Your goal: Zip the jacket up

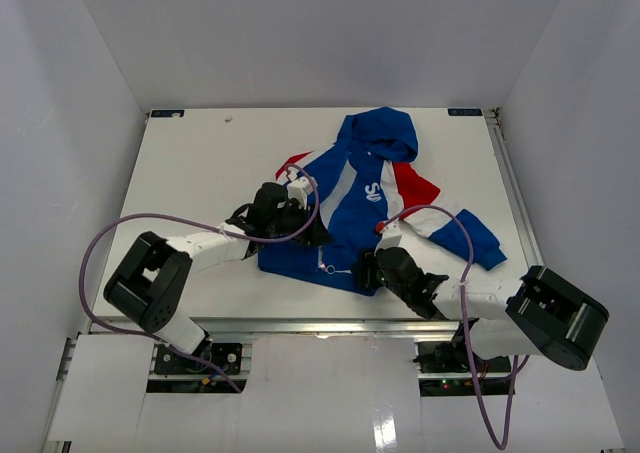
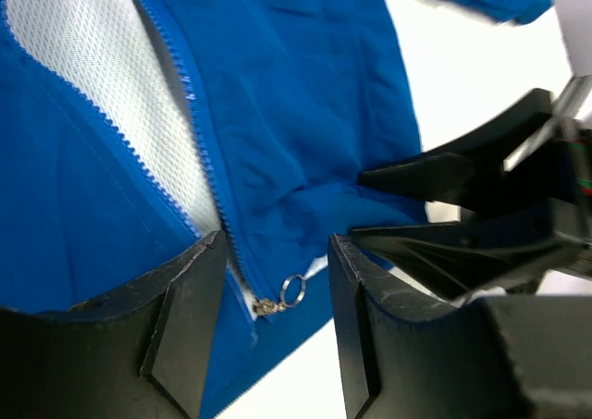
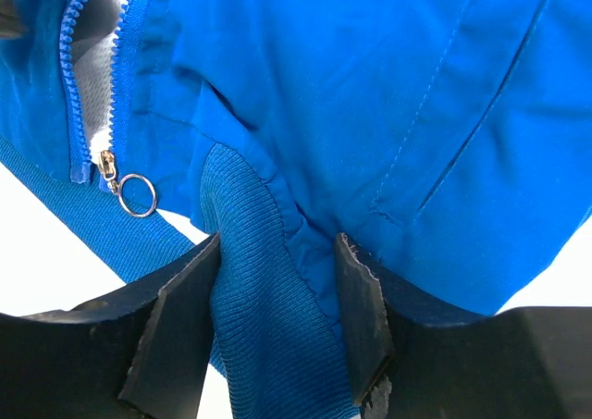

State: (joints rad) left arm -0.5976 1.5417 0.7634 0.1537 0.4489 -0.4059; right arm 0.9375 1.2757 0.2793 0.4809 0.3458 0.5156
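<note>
Two grippers work the bottom edge of the jacket (image 1: 345, 188), which lies front-up on the table (image 1: 200, 163) just ahead of both arms, its hood pointing away from them. The right gripper (image 3: 277, 252) is clamped on a bunched fold of the ribbed hem (image 3: 245, 289), with the foot of the zip just to its left. The left gripper (image 2: 276, 252) hangs parted over the fabric and grips nothing; the ring pull (image 2: 293, 289) sits between its fingers (image 2: 190, 299), and the right gripper is close by on its right. The garment looks light, thin and limp, a slick woven shell that wrinkles wherever it is pinched. It would likely slide and ruck up rather than resist, so the hem probably has to be held taut while the slider is drawn. The small metal ring appears the best place to take hold, though it is tiny and could slip from the pads. The jacket is royal blue with red and white diagonal sleeve panels and white chest lettering, and white mesh lining (image 2: 102, 77) shows through the zip (image 2: 185, 91), which is open above the slider.
</note>
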